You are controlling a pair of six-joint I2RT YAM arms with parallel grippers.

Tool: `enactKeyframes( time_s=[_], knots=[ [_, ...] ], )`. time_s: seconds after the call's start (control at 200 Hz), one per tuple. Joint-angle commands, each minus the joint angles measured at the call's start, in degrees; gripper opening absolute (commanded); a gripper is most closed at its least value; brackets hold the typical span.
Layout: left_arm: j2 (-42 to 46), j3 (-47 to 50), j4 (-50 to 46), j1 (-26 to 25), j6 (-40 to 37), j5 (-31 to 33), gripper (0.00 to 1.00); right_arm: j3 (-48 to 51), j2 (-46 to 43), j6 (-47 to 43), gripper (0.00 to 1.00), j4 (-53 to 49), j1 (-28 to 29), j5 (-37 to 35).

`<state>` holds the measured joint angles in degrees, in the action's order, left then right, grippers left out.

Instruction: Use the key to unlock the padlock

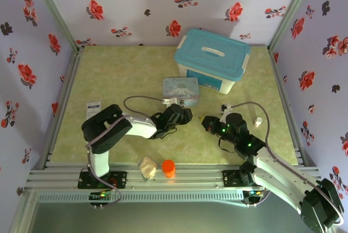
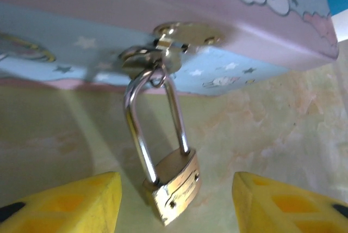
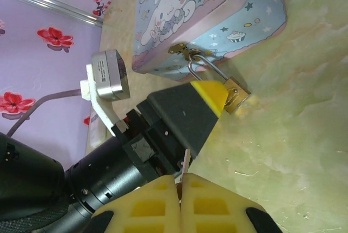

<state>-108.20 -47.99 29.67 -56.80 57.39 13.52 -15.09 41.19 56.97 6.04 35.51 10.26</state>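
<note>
Left tool (image 2: 174, 208) spread wide, padlock (image 2: 173, 186) btwn fingertips, no contact.

Bright, even light; soft shadow under the tin (image 2: 65, 53); glare on the padlock (image 2: 173, 189) shackle; foregrounds blurred.

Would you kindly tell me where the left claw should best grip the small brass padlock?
Probably the blocky body of the small brass-gold padlock, not its thin grey shackle, hooked through the hasp of the pale blue cartoon tin. Come from the side away from the tin, left claw open astride it.
</note>
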Motion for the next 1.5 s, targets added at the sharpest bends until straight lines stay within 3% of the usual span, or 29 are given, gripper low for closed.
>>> enactKeyframes(
  time_s=[0.0,0.2,0.43,0.795,1.045,1.27,1.495],
  knots=[
    [-3.9,-0.5,2.1,0.6,1.7,1.4,0.52,0.7,-0.6,-0.5,0.0,0.2,-0.3,-0.9],
    [-5.8,-1.7,0.8,0.5,1.9,2.0,0.46,1.9,0.8,0.9,0.0,2.4,-0.3,-0.9],
    [-7.2,-3.4,-2.3,0.2,1.4,4.2,0.4,7.0,12.3,7.1,0.0,22.1,-0.3,1.2],
    [-9.1,-5.5,-7.6,0.2,-0.1,5.6,0.28,5.3,16.7,4.4,0.0,22.0,-0.8,2.3],
    [-8.2,-6.2,-9.3,0.4,-0.6,4.8,0.15,6.9,34.1,9.2,0.0,46.6,-9.7,16.6],
    [-3.5,-4.6,-8.7,1.3,3.0,1.5,0.06,5.4,37.4,9.4,0.0,49.2,-9.8,18.6],
    [1.1,-1.4,-3.4,1.9,8.2,-1.4,0.01,6.4,48.3,16.6,0.0,65.6,-9.9,19.7]
  ],
)
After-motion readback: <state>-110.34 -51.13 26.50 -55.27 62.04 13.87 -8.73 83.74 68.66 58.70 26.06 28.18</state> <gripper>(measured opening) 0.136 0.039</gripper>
